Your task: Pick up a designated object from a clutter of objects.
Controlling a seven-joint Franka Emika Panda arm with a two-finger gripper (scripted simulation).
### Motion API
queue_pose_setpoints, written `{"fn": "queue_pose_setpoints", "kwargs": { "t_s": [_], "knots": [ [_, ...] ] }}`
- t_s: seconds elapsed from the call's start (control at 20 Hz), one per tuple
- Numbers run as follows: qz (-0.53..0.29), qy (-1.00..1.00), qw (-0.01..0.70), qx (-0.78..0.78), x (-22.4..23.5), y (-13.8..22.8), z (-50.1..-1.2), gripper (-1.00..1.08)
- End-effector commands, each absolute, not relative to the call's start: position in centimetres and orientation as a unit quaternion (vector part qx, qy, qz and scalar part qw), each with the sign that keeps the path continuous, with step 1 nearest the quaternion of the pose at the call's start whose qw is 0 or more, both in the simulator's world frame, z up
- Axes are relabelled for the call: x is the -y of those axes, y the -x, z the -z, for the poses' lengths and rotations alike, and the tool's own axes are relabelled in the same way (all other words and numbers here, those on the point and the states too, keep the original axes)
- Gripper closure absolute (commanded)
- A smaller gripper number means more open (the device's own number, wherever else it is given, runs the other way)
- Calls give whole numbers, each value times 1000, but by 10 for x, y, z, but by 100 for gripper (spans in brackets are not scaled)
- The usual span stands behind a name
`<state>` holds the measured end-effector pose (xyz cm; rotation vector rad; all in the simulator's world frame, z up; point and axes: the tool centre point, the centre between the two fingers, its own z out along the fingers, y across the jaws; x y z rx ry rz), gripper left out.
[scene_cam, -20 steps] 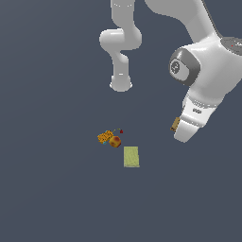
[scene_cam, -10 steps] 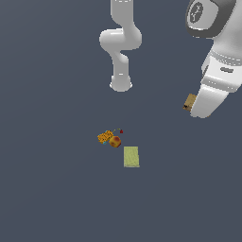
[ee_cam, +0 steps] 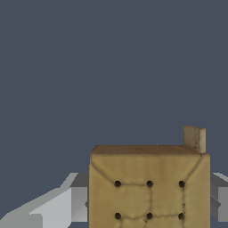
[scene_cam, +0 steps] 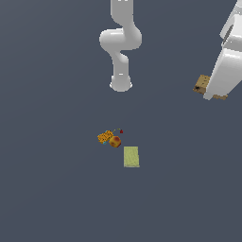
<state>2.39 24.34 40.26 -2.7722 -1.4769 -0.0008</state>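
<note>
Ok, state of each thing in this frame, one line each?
Gripper: jaws shut on the tan box.
Tan box: held, lifted clear of the floor, dotted face toward the wrist camera.
Orange ball: on the floor, touching the speckled lump.
Speckled lump: on the floor.
Green rectangle: lying flat, apart from the ball.

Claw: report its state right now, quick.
Claw: closed on the tan dotted square box, held up away from the other items.
</note>
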Motion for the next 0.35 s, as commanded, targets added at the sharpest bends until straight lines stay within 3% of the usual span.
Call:
{"fn": "queue_pose_setpoints", "kwargs": {
  "t_s": [0.0,0.3],
  "knots": [
    [0,883,0,470,-244,-24,-412,108],
    [0,883,0,470,-244,-25,-420,108]
  ]
}}
